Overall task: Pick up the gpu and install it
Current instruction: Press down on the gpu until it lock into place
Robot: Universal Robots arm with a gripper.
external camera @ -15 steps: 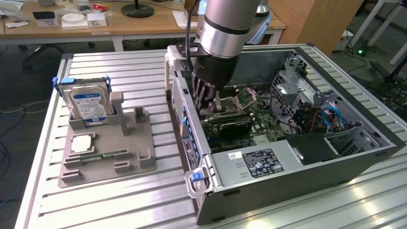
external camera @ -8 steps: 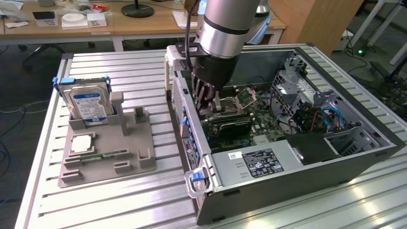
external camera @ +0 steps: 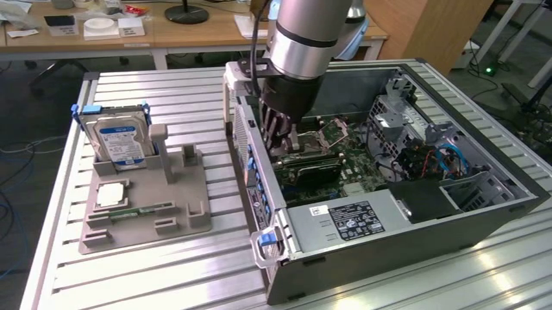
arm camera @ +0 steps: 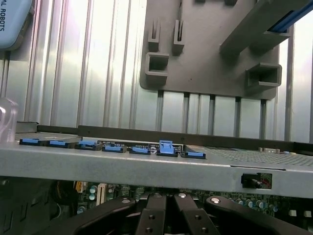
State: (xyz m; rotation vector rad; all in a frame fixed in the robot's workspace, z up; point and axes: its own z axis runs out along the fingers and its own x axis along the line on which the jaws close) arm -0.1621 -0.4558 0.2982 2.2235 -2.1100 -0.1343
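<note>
I saw the black gripper [external camera: 289, 143] closed inside the open grey computer case [external camera: 483, 200], its fingertips holding no gpu.

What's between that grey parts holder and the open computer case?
Nothing: only bare ribbed metal table separates the holder from the case, seen in the exterior view.

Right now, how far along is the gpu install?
Pickup looks unconfirmed: a thin green board remains on the gray holder tray. In hand: the gripper is shut, lowered into the open computer case over the motherboard. I can't tell whether the gpu is seated, so seating remains unconfirmed.
</note>
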